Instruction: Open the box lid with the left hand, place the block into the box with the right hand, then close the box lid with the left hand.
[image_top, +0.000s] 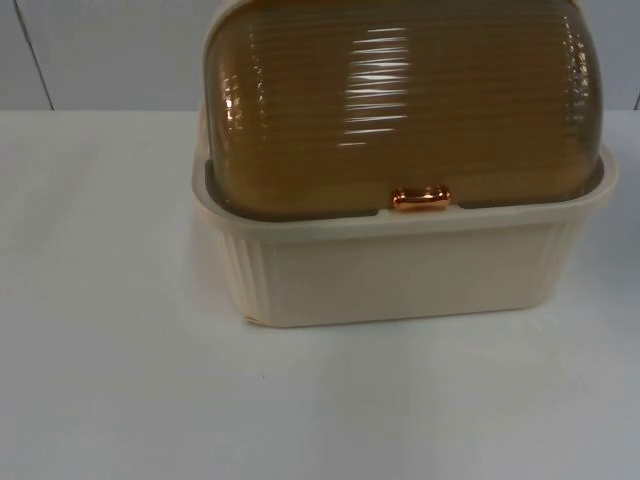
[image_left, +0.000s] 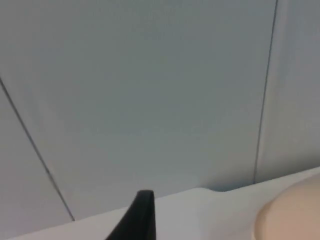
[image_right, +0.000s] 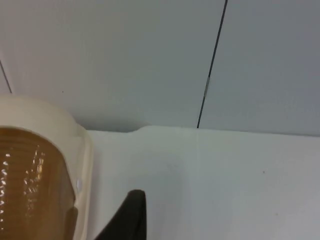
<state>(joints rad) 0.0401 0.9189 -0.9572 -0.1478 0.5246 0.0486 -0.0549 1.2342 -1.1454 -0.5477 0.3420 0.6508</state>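
Box (image_top: 400, 265) sits mid worktop (image_top: 110, 380), amber lid (image_top: 400, 100) down (handle (image_top: 421, 197) at front). Opening step pending: left tool must reach handle. Tool states: cannot tell.

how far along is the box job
Nothing looks done: the lid sits shut on the box, its handle untouched. No block is in hand. Left claw and right claw wait beside the box. Opening, placing and closing remain.
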